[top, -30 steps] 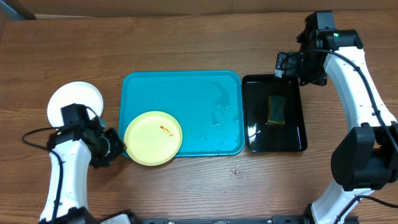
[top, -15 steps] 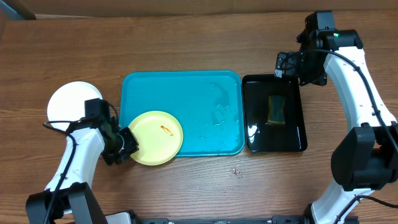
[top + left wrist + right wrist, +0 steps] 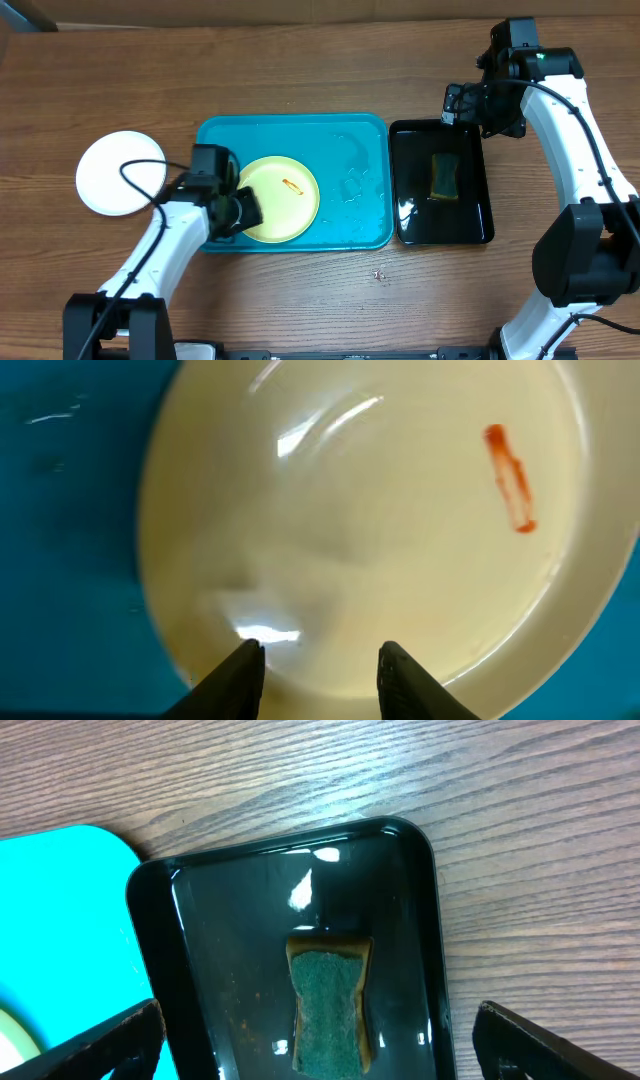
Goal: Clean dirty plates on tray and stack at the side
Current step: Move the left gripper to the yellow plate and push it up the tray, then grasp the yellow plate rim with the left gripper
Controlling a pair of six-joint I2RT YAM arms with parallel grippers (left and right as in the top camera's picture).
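A pale yellow-green plate [image 3: 285, 200] with an orange smear [image 3: 292, 185] lies on the turquoise tray [image 3: 300, 140], in its front left part. My left gripper [image 3: 248, 210] is at the plate's left rim. In the left wrist view the plate [image 3: 380, 530] fills the frame. The gripper [image 3: 320, 660] has its fingertips [image 3: 245, 665] a little apart over the near rim, with nothing between them. A white plate [image 3: 120, 172] lies on the table left of the tray. My right gripper [image 3: 462, 103] hangs open and empty over the far end of the black tray.
A narrow black tray [image 3: 410, 220] stands right of the turquoise tray with a green and yellow sponge [image 3: 445, 175] in it, also in the right wrist view [image 3: 328, 1010]. Water drops lie on the turquoise tray's right half.
My left gripper moved right from beside the tray to the yellow-green plate. The plate slid up and right, from overhanging the front left corner to further inside the tray. The right arm stayed still.
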